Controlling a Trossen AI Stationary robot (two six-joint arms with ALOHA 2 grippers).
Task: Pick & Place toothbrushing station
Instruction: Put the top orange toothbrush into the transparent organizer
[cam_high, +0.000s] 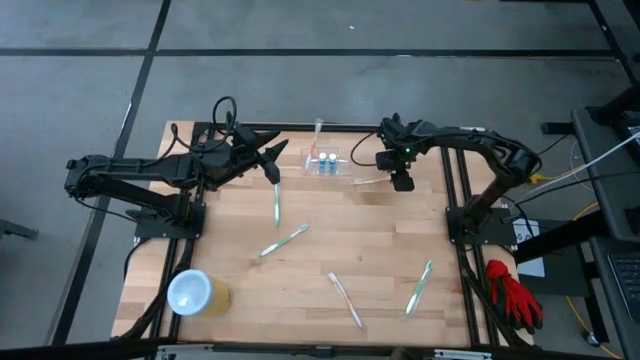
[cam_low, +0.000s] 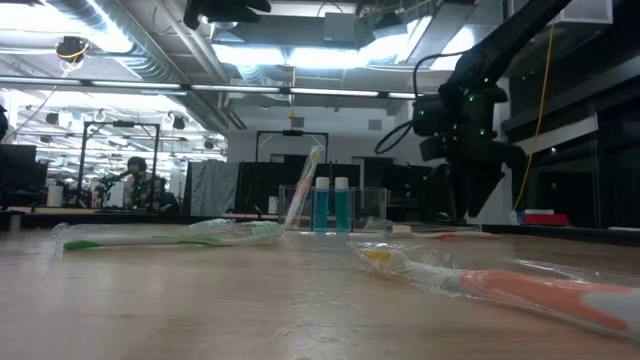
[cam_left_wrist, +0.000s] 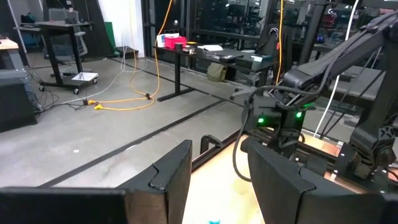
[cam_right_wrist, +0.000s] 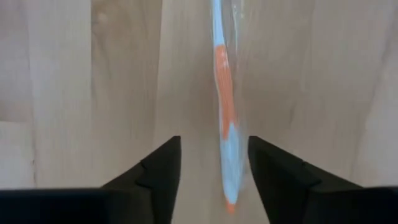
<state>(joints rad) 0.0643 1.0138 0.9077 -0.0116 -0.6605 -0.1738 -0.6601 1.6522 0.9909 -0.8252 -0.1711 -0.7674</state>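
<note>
While right tool (cam_high: 402, 183) hangs spread over an orange toothbrush (cam_right_wrist: 225, 134), toothbrushing station (cam_high: 328, 163) nearby, left tool (cam_high: 268, 158) spread.

The toothbrushing station (cam_high: 329, 163) sits hemmed between the left gripper (cam_high: 272, 157) and right gripper (cam_high: 401, 180); bare wood lies open in front; wrapped toothbrushes (cam_high: 284, 240) litter farther forward.

The wooden table (cam_high: 380, 250) fills the middle of the high view. At its upper centre sits the clear toothbrushing station (cam_high: 328, 163) with two blue tubes (cam_high: 326, 165) inside. Just right of it lies an orange wrapped toothbrush (cam_high: 370, 181). Wrapped green toothbrushes lie at centre left (cam_high: 275, 204), centre (cam_high: 284, 240) and lower right (cam_high: 419, 287), a pale one (cam_high: 346, 300) at lower centre. A yellow cup (cam_high: 196, 293) stands lower left.
</note>
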